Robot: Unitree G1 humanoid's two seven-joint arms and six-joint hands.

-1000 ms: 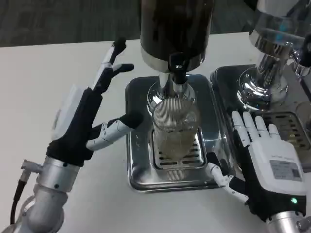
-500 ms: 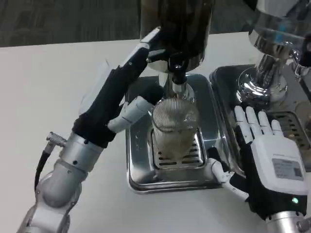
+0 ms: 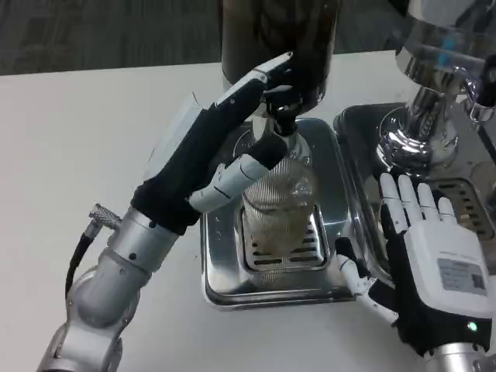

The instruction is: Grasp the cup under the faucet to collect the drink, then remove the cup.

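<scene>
Sitting upright on the slotted grate of the steel drip tray (image 3: 221, 283), directly beneath the faucet (image 3: 284, 116) of the dark dispenser (image 3: 279, 43): a ribbed clear cup (image 3: 279, 209), some pale drink showing in its lower part. Reaching in from the left, the left hand (image 3: 225, 147) angling up across the tray's far-left corner, long fingers (image 3: 267, 74) stretching toward the dispenser body just beside the faucet, thumb held above the cup's upper left side. Hovering there, not touching the cup — fingers spread, nothing grasped. Hard to tell whether those upper fingertips are pressing the faucet lever or just hovering beside it.

Resting on the right, the right hand (image 3: 430, 263), palm down, fingers extended and apart, released, holding nothing. Lying over the seam between the drip tray and a second tray (image 3: 364, 128), thumb pointing toward the first tray's near-right corner, well clear of the cup. Standing on that second tray, a shiny chrome dispenser (image 3: 430, 93). All of it sitting on the white tabletop (image 3: 85, 132).
</scene>
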